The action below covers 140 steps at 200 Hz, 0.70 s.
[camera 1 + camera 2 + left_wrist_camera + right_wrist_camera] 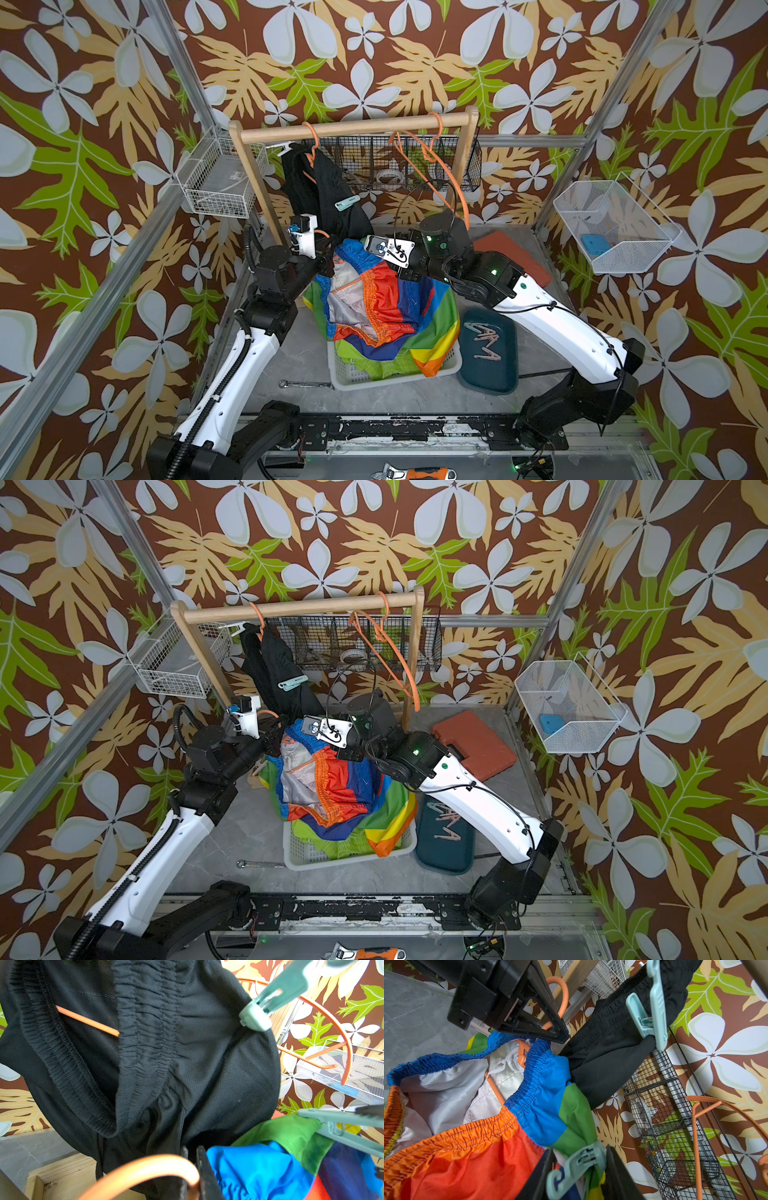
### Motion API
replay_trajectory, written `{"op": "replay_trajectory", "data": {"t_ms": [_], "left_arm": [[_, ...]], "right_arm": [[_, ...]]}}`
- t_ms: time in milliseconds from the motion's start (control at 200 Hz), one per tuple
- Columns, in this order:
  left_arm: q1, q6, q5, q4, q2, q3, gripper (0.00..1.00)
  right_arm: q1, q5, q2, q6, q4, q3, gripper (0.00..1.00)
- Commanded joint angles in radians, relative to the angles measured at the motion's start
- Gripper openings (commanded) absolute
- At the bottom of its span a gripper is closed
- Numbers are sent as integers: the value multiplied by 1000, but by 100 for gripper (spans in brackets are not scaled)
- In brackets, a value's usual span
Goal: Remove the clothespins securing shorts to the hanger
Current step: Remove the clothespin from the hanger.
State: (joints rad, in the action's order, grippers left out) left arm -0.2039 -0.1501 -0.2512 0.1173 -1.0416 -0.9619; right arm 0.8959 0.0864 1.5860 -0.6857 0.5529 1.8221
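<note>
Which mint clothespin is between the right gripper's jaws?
The clothespin on the colour-blocked shorts; the right gripper stands around it. A second clothespin is clipped to the black shorts, and other clothespins lie on the dark tray.

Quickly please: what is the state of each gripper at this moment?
Left gripper: shut on the thin orange hanger wire.
Right gripper: jaws either side of the mint-teal plastic clothespin on the colour-blocked shorts; grip cannot be told.

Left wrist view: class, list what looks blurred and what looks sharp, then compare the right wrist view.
Left wrist view: black shorts sharp, the orange hanger and mint clothespin near the lens smeared; right wrist view: colour-blocked shorts crisp, waistband stitching readable.
</note>
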Motion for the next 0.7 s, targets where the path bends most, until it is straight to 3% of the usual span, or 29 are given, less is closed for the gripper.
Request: {"op": "replay_trajectory", "data": {"t_ms": [0,696], "left_arm": [[1,0,-11,31,3,-10,0],[1,3,-2,31,3,-8,0]], "right_arm": [[-6,-9,3,3,6,6,33],[-11,-17,0,28,16,32,21]]}}
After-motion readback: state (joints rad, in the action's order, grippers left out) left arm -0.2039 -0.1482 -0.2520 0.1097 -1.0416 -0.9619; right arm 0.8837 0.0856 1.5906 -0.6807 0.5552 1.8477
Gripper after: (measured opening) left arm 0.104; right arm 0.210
